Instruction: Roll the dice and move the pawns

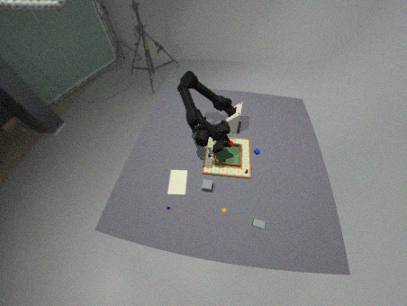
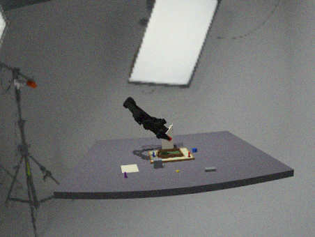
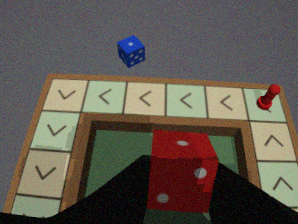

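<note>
My gripper [image 1: 230, 144] [image 2: 169, 139] [image 3: 178, 167] is shut on the red die [image 3: 175, 175], holding it above the tray [image 1: 233, 157] [image 3: 112, 150]. One pip shows on the die's upper face. The blue die [image 1: 257, 151] [image 2: 194, 150] [image 3: 131, 51] lies on the table outside the board [image 1: 246, 155] [image 3: 145, 100], with one pip on top. The red pawn [image 1: 246, 171] [image 2: 189, 154] [image 3: 270, 96] stands on a corner square. The blue pawn [image 1: 210, 156] [image 2: 153, 154] stands on the opposite side and is outside the wrist view. The fingers' lower parts hide some of the tray.
A white upright panel [image 1: 239, 109] [image 2: 167, 143] stands behind the board, close to the arm. A grey block [image 1: 207, 185] [image 2: 158, 163], cream sheet [image 1: 177, 182] [image 2: 129, 169], purple pawn [image 1: 168, 208] [image 2: 125, 175], yellow piece [image 1: 224, 210] [image 2: 178, 171] and flat grey block [image 1: 258, 223] [image 2: 210, 169] lie in front.
</note>
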